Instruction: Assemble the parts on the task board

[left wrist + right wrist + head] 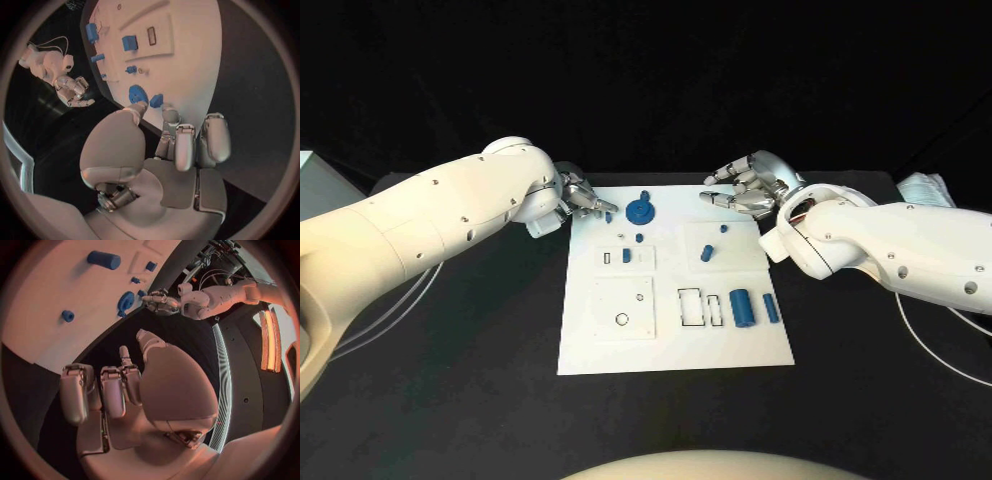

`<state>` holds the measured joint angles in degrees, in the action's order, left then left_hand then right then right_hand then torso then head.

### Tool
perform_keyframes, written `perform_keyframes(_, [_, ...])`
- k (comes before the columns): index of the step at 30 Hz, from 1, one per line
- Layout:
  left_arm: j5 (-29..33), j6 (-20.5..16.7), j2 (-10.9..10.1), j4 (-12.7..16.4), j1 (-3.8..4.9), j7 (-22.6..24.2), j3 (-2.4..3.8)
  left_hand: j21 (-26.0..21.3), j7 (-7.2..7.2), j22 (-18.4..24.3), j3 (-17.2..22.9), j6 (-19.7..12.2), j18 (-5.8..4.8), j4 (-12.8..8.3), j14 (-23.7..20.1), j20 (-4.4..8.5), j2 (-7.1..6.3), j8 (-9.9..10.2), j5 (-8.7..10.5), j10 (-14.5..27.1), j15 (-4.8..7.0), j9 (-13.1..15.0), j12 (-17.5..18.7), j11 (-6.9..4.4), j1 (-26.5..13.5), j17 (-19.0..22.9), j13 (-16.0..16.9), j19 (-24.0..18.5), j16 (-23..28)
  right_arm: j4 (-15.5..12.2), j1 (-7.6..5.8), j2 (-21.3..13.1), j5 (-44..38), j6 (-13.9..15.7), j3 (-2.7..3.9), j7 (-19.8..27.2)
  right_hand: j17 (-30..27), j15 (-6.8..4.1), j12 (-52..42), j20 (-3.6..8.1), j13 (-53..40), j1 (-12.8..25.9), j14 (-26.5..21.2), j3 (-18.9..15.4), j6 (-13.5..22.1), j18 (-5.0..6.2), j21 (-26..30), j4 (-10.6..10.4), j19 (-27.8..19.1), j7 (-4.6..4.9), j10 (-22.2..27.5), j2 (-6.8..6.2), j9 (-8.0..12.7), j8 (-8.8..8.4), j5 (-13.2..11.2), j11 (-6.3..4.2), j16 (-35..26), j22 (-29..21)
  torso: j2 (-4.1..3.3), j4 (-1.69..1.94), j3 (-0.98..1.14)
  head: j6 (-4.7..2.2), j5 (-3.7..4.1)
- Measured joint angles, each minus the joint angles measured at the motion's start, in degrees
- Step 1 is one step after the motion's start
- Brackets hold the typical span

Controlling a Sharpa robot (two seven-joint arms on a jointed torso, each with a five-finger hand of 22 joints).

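Head view: two white arms flank the white task board on a black table, the left hand poised at the board's far left corner and the right hand at its far right corner, each with fingers loosely apart and holding nothing. Between them on the board's far edge sits a round blue disc, just beside the left hand's fingertips, which point toward it but appear to stop short of touching. Smaller blue parts lie further down the board: a small block by a slot, a short peg in the middle, and a flat piece and a cylinder side by side near the right edge, next to outlined empty slots. Judging from this layout, assembly has barely begun; the hands seem parked at the corners so that either can reach in, the left most likely for the small blue piece at its fingertips
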<state>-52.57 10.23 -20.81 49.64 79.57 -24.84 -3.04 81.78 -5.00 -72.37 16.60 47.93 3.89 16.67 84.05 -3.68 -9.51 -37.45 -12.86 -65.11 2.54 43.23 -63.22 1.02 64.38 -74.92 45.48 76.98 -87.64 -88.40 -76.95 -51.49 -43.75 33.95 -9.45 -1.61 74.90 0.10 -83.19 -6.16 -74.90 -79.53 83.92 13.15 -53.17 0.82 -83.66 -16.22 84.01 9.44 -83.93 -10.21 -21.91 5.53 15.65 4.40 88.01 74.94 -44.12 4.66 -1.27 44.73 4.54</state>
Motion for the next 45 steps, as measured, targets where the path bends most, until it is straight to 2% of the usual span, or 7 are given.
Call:
perform_keyframes(8, [0.4,0.1,0.1,-0.1,0.00,0.1,-0.03,0.0,0.00,-0.1,0.0,0.0,0.00,0.0,0.0,0.00,0.92,0.0,0.00,0.0,0.00,-0.2,0.0,0.00,1.6,0.0,0.1,0.0,0.0,0.0,0.00,0.0,0.0,0.0,0.00,0.0,0.0,0.00,0.0,0.00,0.0,0.2,0.0,0.0,0.0,0.00,0.0,0.0,0.0,0.00,0.0,-0.21,0.0,0.00,0.0,0.00,0.0,0.0,0.07,0.02,0.02,0.09,0.04])
perform_keyframes(15, [0.9,0.1,0.1,-0.1,0.01,0.2,-0.03,0.0,0.25,-0.5,3.1,0.3,0.00,-0.5,0.0,0.00,2.60,0.2,0.01,0.3,0.00,-0.5,-0.2,-0.31,7.2,0.0,0.1,0.0,0.0,0.0,0.00,0.0,0.0,0.0,0.00,0.0,0.0,0.00,0.0,0.00,0.0,0.2,0.0,0.0,0.0,0.00,0.0,0.0,0.0,0.00,0.0,-0.21,0.0,0.00,0.0,0.00,0.0,0.0,0.07,0.02,0.02,0.17,0.07])
perform_keyframes(28, [2.1,0.9,0.1,-0.4,0.17,0.9,0.05,0.0,0.60,-0.8,9.5,0.6,0.00,-1.5,0.0,0.00,2.52,0.5,0.23,0.3,0.00,-0.8,-0.2,-0.29,12.2,0.0,-0.2,0.0,-0.2,0.0,0.00,0.0,0.0,0.0,0.00,0.0,0.0,0.00,0.0,0.00,0.0,0.2,0.0,0.2,0.0,0.00,0.0,-0.2,0.0,0.00,0.0,-0.21,0.0,0.00,0.0,0.00,0.0,0.0,0.08,0.03,0.00,0.32,0.12])
perform_keyframes(36, [2.4,1.3,0.0,-0.4,0.12,1.0,0.01,0.0,0.40,-1.0,13.4,-0.2,0.00,1.5,0.0,0.00,1.80,-0.6,-0.01,0.1,0.00,0.5,0.1,-0.50,13.4,0.0,-1.1,0.0,-0.2,0.0,0.00,0.0,0.0,0.0,0.00,0.0,0.0,0.00,0.0,0.00,0.0,0.2,0.0,0.2,0.0,0.00,0.0,-0.2,0.0,0.00,0.0,-0.21,0.0,0.00,0.0,0.00,0.0,0.0,0.08,0.04,0.00,0.38,0.02])
perform_keyframes(40, [2.7,1.4,-0.5,-0.1,0.05,1.0,-0.01,0.3,0.00,-1.6,18.8,-0.6,0.00,0.5,0.0,-0.04,-0.56,-1.8,-1.78,-0.4,0.00,1.6,0.4,-0.31,11.2,0.0,-1.2,0.0,-0.4,0.1,0.00,0.1,0.0,0.0,0.00,0.0,0.0,0.00,0.0,0.00,0.0,0.2,0.0,0.2,0.0,0.00,0.0,-0.2,0.0,0.00,0.0,-0.21,0.0,0.00,0.0,0.00,0.0,0.0,0.08,0.03,0.01,0.42,-0.02])
perform_keyframes(41, [2.7,1.4,-0.7,0.1,0.04,1.0,-0.01,0.4,-0.01,-1.7,21.1,-0.6,0.00,-1.4,0.0,-0.14,-1.07,-1.8,-1.90,-0.5,0.00,1.6,0.3,-0.24,10.3,0.0,-1.0,0.1,-0.6,0.1,0.00,0.1,0.0,0.0,0.00,0.0,0.0,0.00,0.0,0.00,0.0,0.2,0.0,0.2,0.0,0.00,0.0,-0.2,0.0,0.00,0.0,-0.21,0.0,0.00,0.0,0.00,0.0,0.0,0.08,0.03,0.01,0.42,-0.03])
perform_keyframes(45, [3.3,1.3,-1.6,0.9,0.04,1.0,0.02,0.8,0.16,-2.5,21.5,0.2,0.01,-1.9,0.0,0.06,-2.04,-2.3,-5.84,-1.7,0.00,2.2,-0.7,-0.57,7.8,0.0,0.1,0.8,-0.8,0.1,0.00,0.1,0.0,0.0,0.00,0.0,0.0,0.00,0.0,0.00,0.0,0.2,0.0,0.2,0.0,0.00,0.0,-0.2,0.0,0.00,0.0,-0.21,0.0,0.00,0.0,0.00,0.0,0.0,0.14,0.04,0.01,0.46,-0.03])
